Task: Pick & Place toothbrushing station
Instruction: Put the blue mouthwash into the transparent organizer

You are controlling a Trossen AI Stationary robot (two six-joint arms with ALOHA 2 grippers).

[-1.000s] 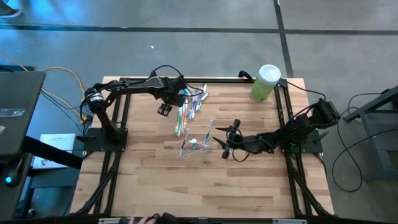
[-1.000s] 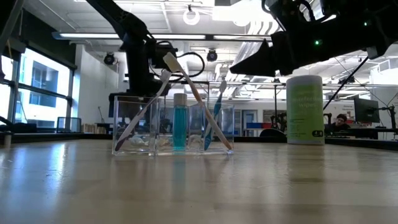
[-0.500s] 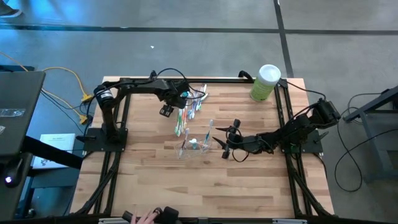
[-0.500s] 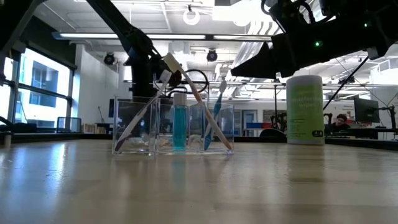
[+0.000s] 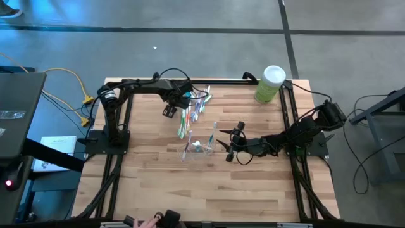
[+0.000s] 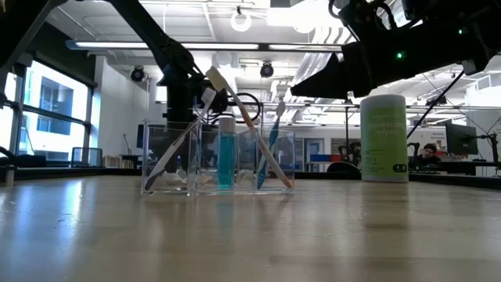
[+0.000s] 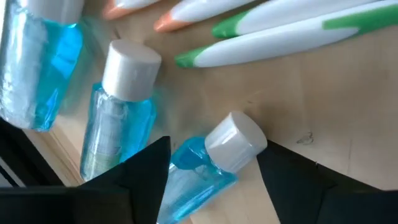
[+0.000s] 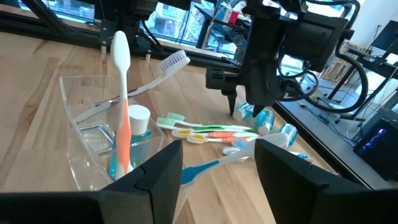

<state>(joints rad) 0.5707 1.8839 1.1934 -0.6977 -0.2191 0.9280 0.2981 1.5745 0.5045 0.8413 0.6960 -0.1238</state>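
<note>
Several toothbrushes [image 5: 190, 114] and small teal tubes with white caps [image 7: 121, 106] lie flat on the table's far middle. My left gripper [image 7: 214, 171] is open above them, pointing down. Its fingers stand on either side of one lying tube [image 7: 214, 155], and no touch shows. It also shows in the high view [image 5: 187, 99]. A clear plastic container [image 5: 199, 149] stands at the table's middle. It holds an upright tube [image 6: 226, 153] and leaning toothbrushes [image 8: 121, 106]. My right gripper [image 5: 226, 147] is open and empty just right of the container.
A light-green canister with a white lid [image 5: 269, 83] stands at the far right corner. Bare wood lies toward the near edge. A person's hand [image 5: 147, 222] shows at the near edge. Dark frame rails run along the table's sides.
My left arm has moved down a little, bringing its gripper down to the lying tubes. My right gripper, the container and the things on the table have kept still.
</note>
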